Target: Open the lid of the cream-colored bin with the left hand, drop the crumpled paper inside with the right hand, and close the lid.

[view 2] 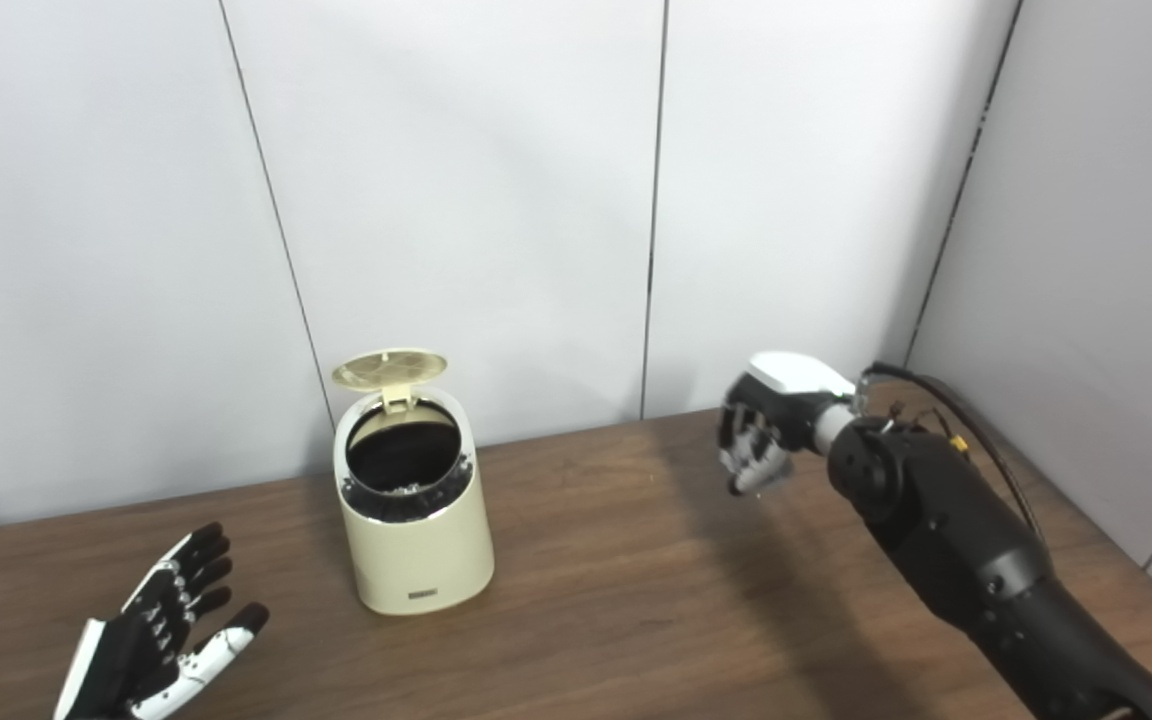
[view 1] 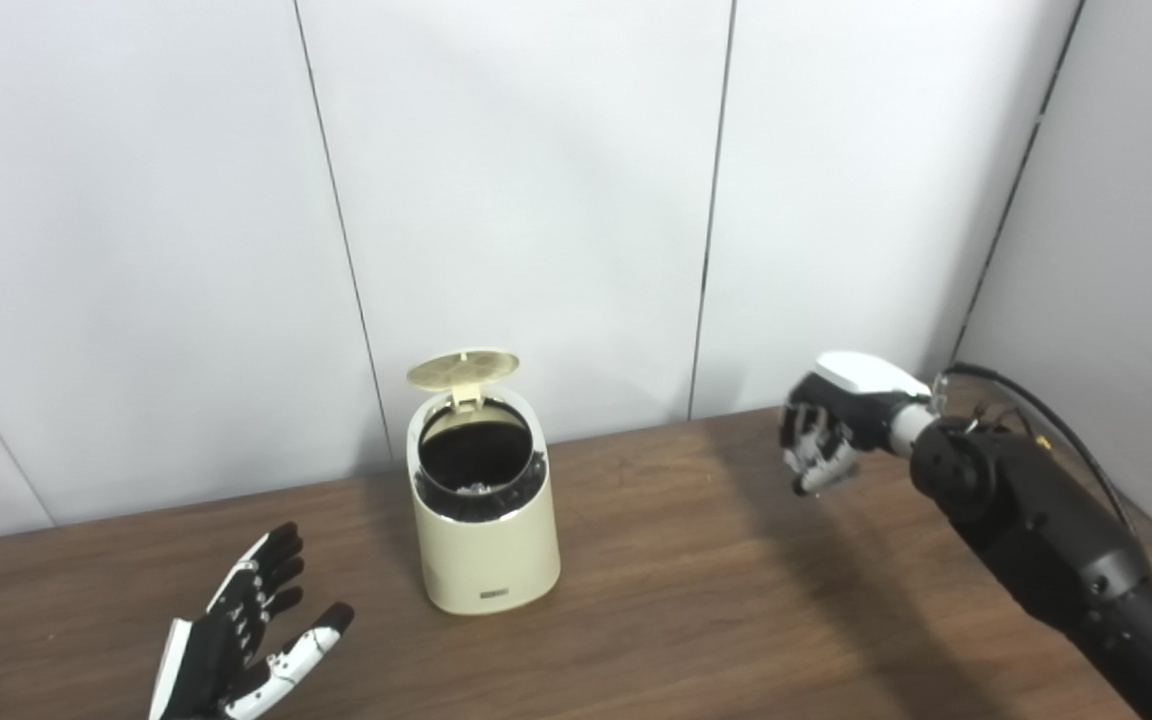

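Cream-colored bin [view 1: 484, 520] stands upright on the wooden table [view 1: 696, 600], left of the table's centre and near the white panelled wall [view 1: 536, 180] behind it. We note its lid [view 1: 463, 368] is up, hinged at the back rim and tilted rearward so that its ribbed underside faces forward and upward. The mouth is open and the interior reads dark; at the bottom edge of the opening we see something pale and grey [view 2: 404, 489], too small and dim for us to identify with any confidence. A small dark label [view 1: 499, 596] sits low on the front of the body.

Our left hand [view 1: 241, 640] lies low over the table at the near-left corner of the view, palm facing right toward the bin, fingers spread apart and thumb out to the side. It holds nothing and is well apart from the bin.

Our right hand [view 2: 766, 430] is raised above the table on the right side, well apart from the bin, its black forearm [view 2: 956, 545] coming in from the lower right. The white back of the hand faces up and the fingers curl downward and inward toward the palm. We see no object between them; whether they are fully closed or only loosely bent we cannot tell from either view.

Shadows of the right arm fall across the tabletop between hand and bin.
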You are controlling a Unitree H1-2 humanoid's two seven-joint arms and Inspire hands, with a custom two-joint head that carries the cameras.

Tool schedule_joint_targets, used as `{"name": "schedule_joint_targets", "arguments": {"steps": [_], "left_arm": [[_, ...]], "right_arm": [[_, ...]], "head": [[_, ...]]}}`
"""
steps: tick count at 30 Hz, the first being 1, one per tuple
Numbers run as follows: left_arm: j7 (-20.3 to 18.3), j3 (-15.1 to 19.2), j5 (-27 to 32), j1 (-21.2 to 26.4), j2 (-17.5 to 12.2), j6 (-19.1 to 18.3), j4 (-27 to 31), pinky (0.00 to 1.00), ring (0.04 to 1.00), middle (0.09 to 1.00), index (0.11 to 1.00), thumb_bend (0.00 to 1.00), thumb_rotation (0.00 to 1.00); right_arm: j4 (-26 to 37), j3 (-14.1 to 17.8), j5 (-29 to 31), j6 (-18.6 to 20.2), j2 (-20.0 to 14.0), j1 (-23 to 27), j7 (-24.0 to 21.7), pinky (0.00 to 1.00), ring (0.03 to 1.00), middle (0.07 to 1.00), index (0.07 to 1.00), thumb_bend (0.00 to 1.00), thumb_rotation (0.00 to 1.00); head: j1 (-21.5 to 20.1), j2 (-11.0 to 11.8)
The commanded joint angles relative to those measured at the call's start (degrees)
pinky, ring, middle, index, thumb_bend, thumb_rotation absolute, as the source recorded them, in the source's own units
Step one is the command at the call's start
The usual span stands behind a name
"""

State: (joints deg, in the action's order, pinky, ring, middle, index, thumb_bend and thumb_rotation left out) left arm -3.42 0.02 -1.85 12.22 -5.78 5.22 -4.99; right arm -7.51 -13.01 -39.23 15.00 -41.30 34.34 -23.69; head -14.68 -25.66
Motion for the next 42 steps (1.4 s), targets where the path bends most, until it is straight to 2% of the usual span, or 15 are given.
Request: {"name": "schedule_joint_targets", "arguments": {"steps": [1,5,10,19,22,23,25,30,31,32,33,34,36,39,42], "left_arm": [[0.3,-0.1,-0.3,1.5,0.0,1.4,0.8,0.85,0.885,0.896,0.918,0.69,0.24],[0.4,-0.3,-0.6,1.7,0.0,2.0,0.1,0.87,0.887,0.895,0.920,0.70,0.25],[0.5,-0.8,-1.1,1.9,0.4,2.0,-0.4,0.86,0.881,0.888,0.917,0.72,0.25],[1.5,-1.4,-2.0,2.7,2.0,2.2,-1.9,0.87,0.879,0.889,0.910,0.72,0.22],[1.8,-1.5,-2.4,3.1,2.6,2.3,-2.5,0.87,0.880,0.891,0.911,0.72,0.22],[1.8,-1.5,-2.5,3.2,2.7,2.5,-2.7,0.86,0.882,0.891,0.910,0.72,0.22],[2.0,-1.6,-2.8,3.5,3.0,3.0,-3.4,0.84,0.879,0.889,0.909,0.73,0.24],[2.5,-1.8,-3.3,4.2,3.7,3.8,-4.7,0.82,0.872,0.891,0.913,0.72,0.24],[2.6,-1.8,-3.3,4.3,3.8,4.0,-5.0,0.81,0.871,0.891,0.914,0.71,0.24],[2.7,-1.9,-3.2,4.3,3.8,4.1,-5.2,0.81,0.871,0.892,0.916,0.71,0.23],[2.8,-1.9,-3.3,4.4,3.9,4.1,-5.4,0.81,0.874,0.894,0.918,0.71,0.23],[3.0,-2.0,-3.5,4.4,4.0,4.1,-5.4,0.81,0.873,0.893,0.916,0.71,0.23],[3.2,-2.2,-3.6,4.4,4.3,3.8,-5.3,0.82,0.870,0.889,0.912,0.71,0.23],[3.3,-2.3,-3.5,4.4,4.6,3.6,-5.1,0.84,0.881,0.892,0.914,0.71,0.23],[3.5,-2.5,-3.8,4.5,4.8,3.7,-5.3,0.83,0.875,0.890,0.912,0.72,0.25]], "right_arm": [[4.8,1.0,-0.5,-0.3,-2.7,3.4,-1.3,0.33,0.404,0.498,0.507,0.50,0.00],[11.6,0.9,-1.0,2.7,-2.3,4.9,-6.0,0.33,0.407,0.504,0.518,0.50,0.00],[14.3,0.9,1.0,-0.2,-1.4,6.5,-7.2,0.35,0.436,0.531,0.473,0.50,0.00],[19.1,-0.3,0.6,2.9,2.9,9.4,-11.6,0.38,0.433,0.500,0.474,0.50,0.00],[21.1,-1.0,-2.4,4.1,5.3,10.2,-11.5,0.52,0.454,0.490,0.475,0.52,0.00],[21.4,-1.2,-2.9,4.0,6.2,10.4,-11.0,0.52,0.457,0.487,0.479,0.52,0.00],[21.7,-1.2,-2.8,4.0,8.4,11.0,-10.5,0.42,0.436,0.493,0.478,0.52,0.00],[21.5,-1.9,-2.8,5.6,13.2,12.6,-11.3,0.39,0.421,0.505,0.477,0.52,0.00],[21.0,-2.3,-2.6,4.6,13.9,13.0,-10.9,0.44,0.418,0.498,0.483,0.52,0.00],[20.6,-2.9,-2.9,4.1,14.7,13.3,-10.7,0.61,0.433,0.484,0.488,0.52,0.00],[20.2,-3.4,-3.3,4.0,15.3,13.7,-10.7,0.62,0.439,0.477,0.490,0.52,0.00],[19.8,-3.9,-3.5,4.4,15.9,14.1,-11.1,0.53,0.431,0.477,0.491,0.52,0.00],[19.0,-4.8,-3.4,5.2,17.1,14.9,-11.9,0.55,0.440,0.479,0.486,0.52,0.00],[18.2,-5.8,-4.1,5.9,18.6,15.6,-12.0,0.41,0.424,0.500,0.476,0.52,0.00],[17.0,-6.3,-4.3,5.0,19.6,16.2,-11.4,0.38,0.413,0.511,0.475,0.52,0.00]], "head": [[0.3,0.0],[1.0,0.2],[2.1,0.3],[4.9,0.8],[5.8,1.1],[5.8,1.1],[6.8,1.3],[8.0,1.7],[8.1,1.7],[8.2,1.8],[8.6,1.8],[8.8,1.9],[9.1,1.9],[9.7,1.9],[10.3,1.9]]}}
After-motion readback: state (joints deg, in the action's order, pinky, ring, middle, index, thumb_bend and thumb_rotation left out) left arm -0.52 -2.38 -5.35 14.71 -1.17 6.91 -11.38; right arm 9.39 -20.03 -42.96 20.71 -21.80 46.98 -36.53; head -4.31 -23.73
